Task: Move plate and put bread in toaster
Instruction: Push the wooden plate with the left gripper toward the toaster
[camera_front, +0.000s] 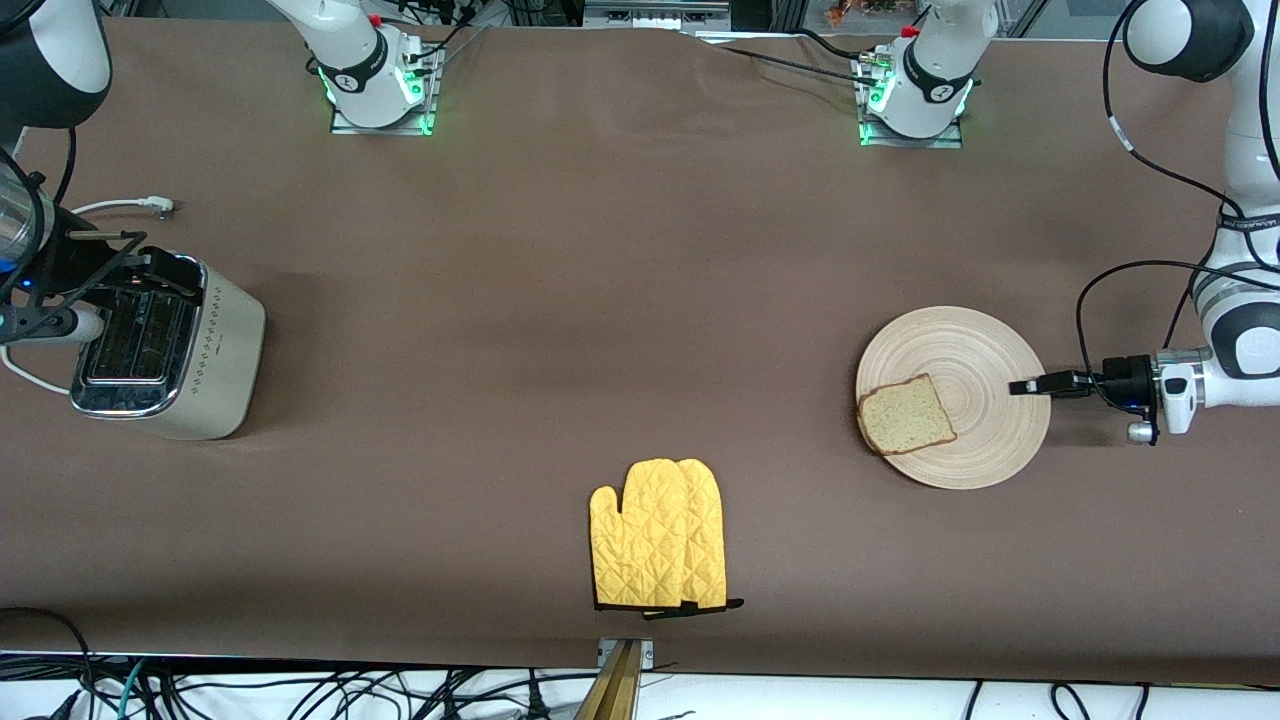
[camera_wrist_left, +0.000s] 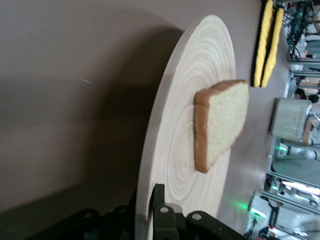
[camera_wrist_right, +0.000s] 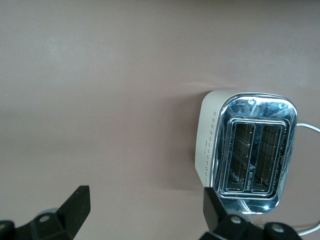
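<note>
Plate (camera_front: 985, 345) at left arm's end of table, rim clamped at its 3 o'clock by left gripper (camera_front: 1030, 386) for dragging. Bread (camera_front: 906, 414) lies on plate at its 8 o'clock. Right gripper (camera_wrist_right: 145, 210) hangs spread wide over toaster (camera_front: 165, 350), waiting for the slice.

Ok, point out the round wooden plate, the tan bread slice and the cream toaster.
round wooden plate (camera_front: 985, 345), front view, bare ringed surface.
tan bread slice (camera_front: 906, 414), front view, middle of crumb.
cream toaster (camera_front: 225, 345), front view, side wall.

Round pale wooden plate (camera_front: 975, 345): matt, ringed grain. Boxy cream toaster (camera_front: 215, 345): mirror-glossy chrome top (reflective). Yellow oven mitt (camera_front: 658, 535): quilted cloth. Brown table cover (camera_front: 600, 300): matt.
</note>
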